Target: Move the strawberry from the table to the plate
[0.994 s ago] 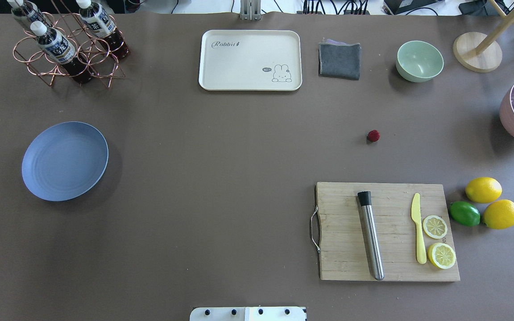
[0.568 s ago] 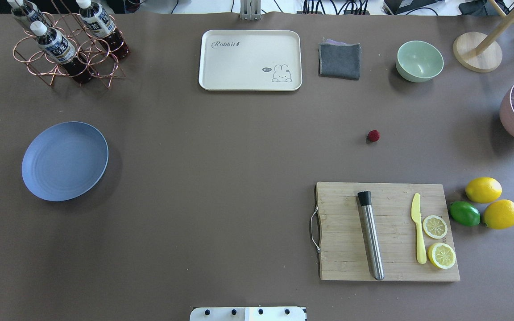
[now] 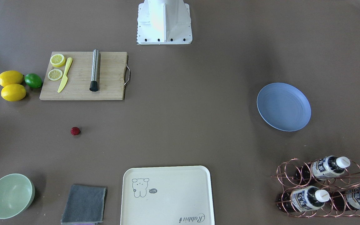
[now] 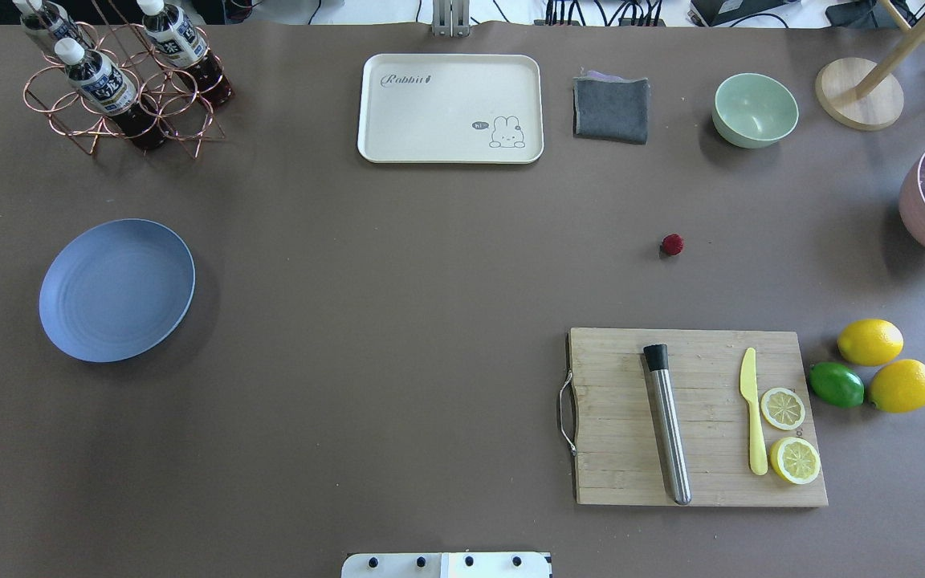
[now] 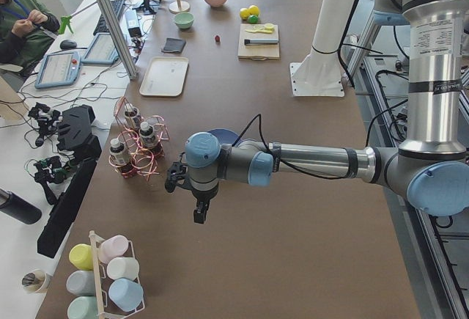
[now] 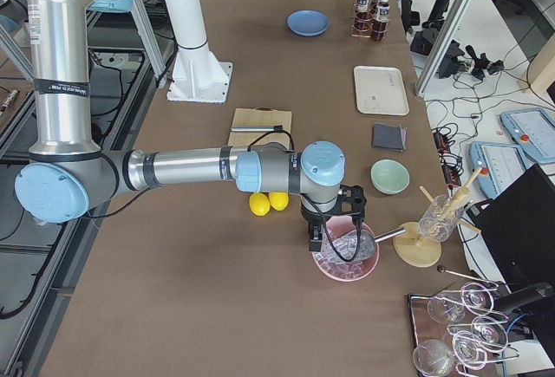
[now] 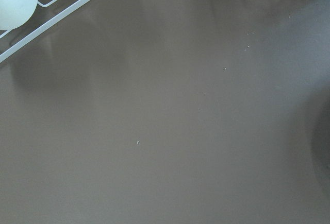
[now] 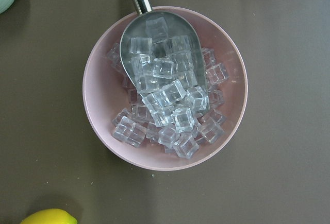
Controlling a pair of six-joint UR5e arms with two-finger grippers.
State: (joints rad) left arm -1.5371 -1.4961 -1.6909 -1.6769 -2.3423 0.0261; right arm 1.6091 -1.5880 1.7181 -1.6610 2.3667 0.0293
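Observation:
The strawberry [image 4: 672, 244] [image 3: 75, 131], small and dark red, lies on the bare table [image 4: 398, 265] between the cutting board and the green bowl. The light-blue plate [image 4: 116, 290] [image 3: 283, 106] holds nothing and sits far across the table on the robot's left. My left gripper [image 5: 198, 215] shows only in the exterior left view, hanging over the table's left end beyond the plate. My right gripper [image 6: 336, 238] shows only in the exterior right view, above a pink bowl of ice. I cannot tell whether either is open or shut.
A cutting board [image 4: 699, 416] carries a steel muddler, a yellow knife and lemon slices; lemons and a lime [image 4: 836, 384] lie beside it. A cream tray [image 4: 450, 107], grey cloth [image 4: 611, 108], green bowl [image 4: 755, 109] and bottle rack [image 4: 121, 80] line the far edge. The pink ice bowl [image 8: 165, 87] holds a scoop.

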